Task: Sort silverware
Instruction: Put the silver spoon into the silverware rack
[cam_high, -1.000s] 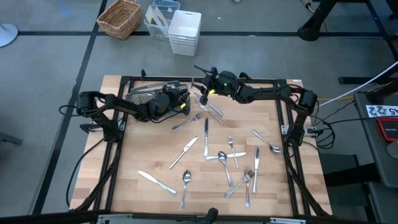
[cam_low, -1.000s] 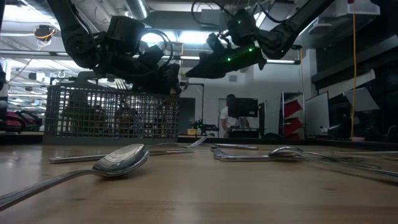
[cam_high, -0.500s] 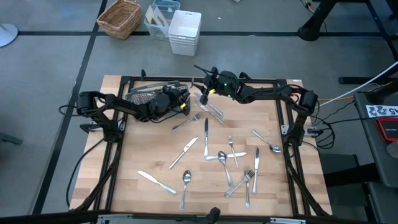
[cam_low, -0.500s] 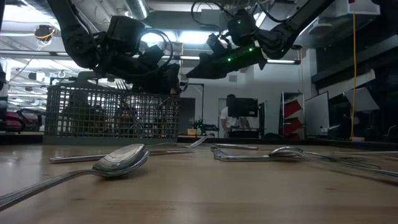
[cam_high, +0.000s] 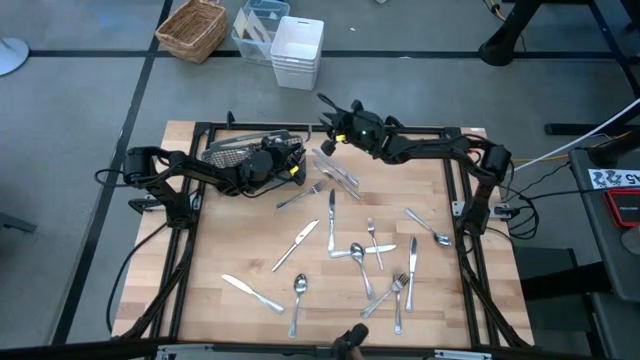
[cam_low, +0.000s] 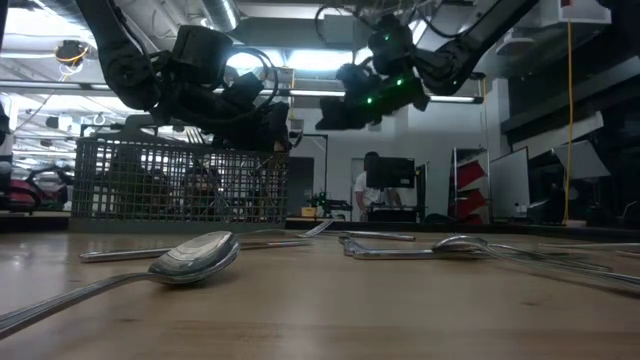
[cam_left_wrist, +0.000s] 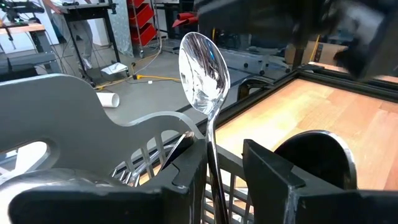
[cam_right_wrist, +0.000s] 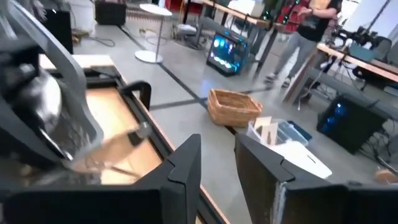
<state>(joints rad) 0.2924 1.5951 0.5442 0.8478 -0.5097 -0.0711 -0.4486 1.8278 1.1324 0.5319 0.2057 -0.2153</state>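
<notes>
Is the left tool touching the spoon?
Touching. In the left wrist view the spoon stands upright with its handle between the left tool's two dark fingers.

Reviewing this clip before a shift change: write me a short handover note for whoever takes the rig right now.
Left gripper: part open around a spoon, standing upright over the mesh caddy at the table's far left.
Right gripper: empty, raised near the far edge; fingers slightly apart.
Done: some pieces seem to be in the caddy.
Left: drop the spoon in, then clear the loose silverware spread over the table's middle and near half.
</notes>
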